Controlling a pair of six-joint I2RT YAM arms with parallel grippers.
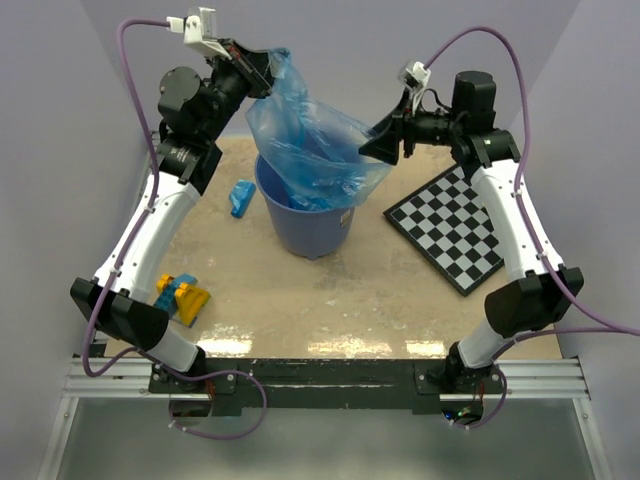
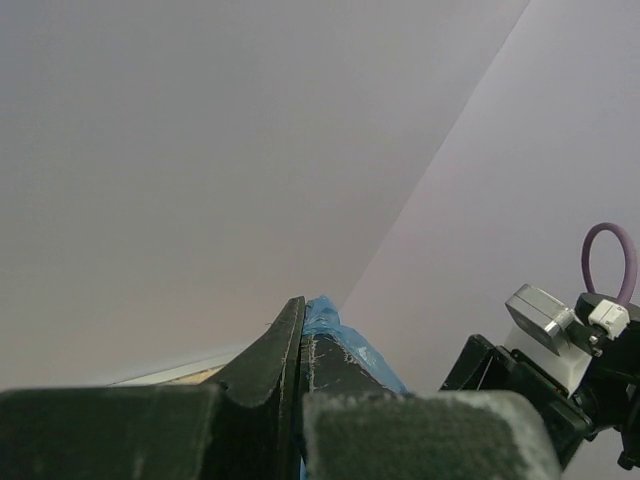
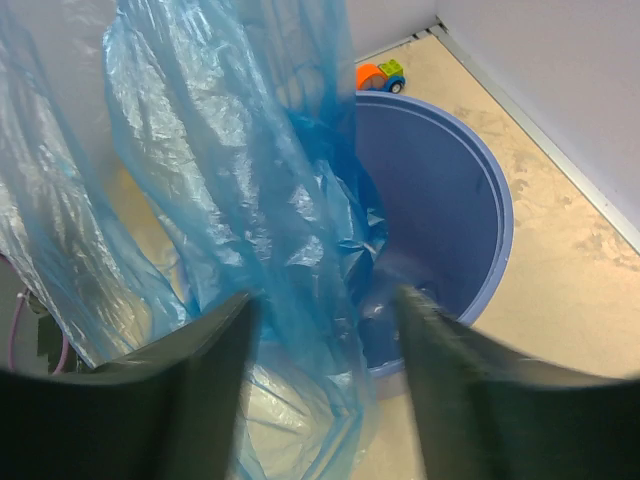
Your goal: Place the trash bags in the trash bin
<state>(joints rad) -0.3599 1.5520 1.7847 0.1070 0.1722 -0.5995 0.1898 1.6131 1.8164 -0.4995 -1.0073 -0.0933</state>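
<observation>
A thin bright-blue trash bag [image 1: 312, 140] hangs from my left gripper [image 1: 268, 75], which is shut on its top edge high above the round blue trash bin [image 1: 305, 228]. The bag's lower part drapes into and over the bin's rim. In the left wrist view the film [image 2: 340, 335] shows pinched between the shut fingers. My right gripper [image 1: 385, 140] is open just right of the bag, level with its bulging side. In the right wrist view the bag [image 3: 250, 200] hangs between the open fingers with the bin [image 3: 450, 200] behind.
A black-and-white chessboard [image 1: 455, 230] lies right of the bin. A small blue block [image 1: 241, 197] sits left of the bin. A yellow and blue toy [image 1: 183, 297] lies near the left arm. An orange and green toy [image 3: 378, 75] sits beyond the bin.
</observation>
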